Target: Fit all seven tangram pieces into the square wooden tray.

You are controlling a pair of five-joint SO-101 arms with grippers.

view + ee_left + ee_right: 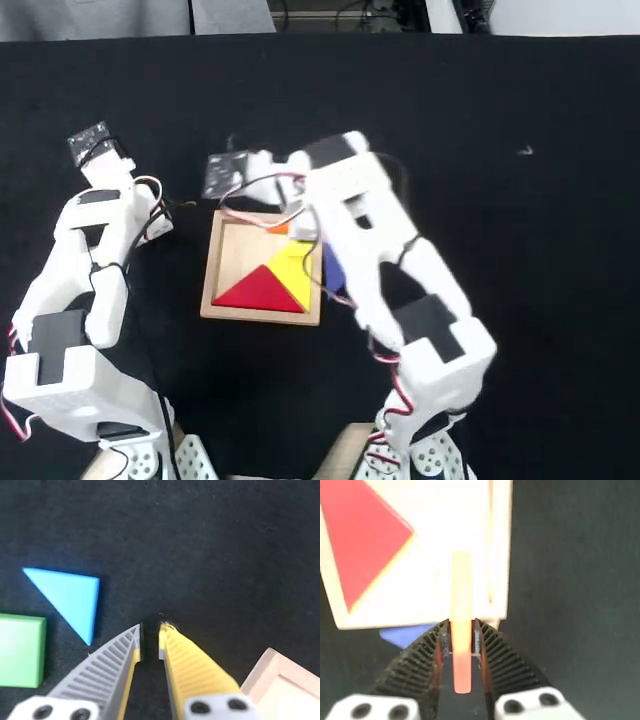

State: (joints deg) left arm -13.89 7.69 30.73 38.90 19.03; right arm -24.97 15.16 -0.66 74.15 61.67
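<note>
HIGH: right arm over wooden tray; red triangle and yellow triangle inside, blue piece just outside the rim | LEFT WRIST: left claw nearly closed, holding nothing; light-blue triangle and green square to one side, tray corner to the other | RIGHT WRIST: right claw clamps orange piece edge-on, tray under its tips, blue piece beside one finger
</note>
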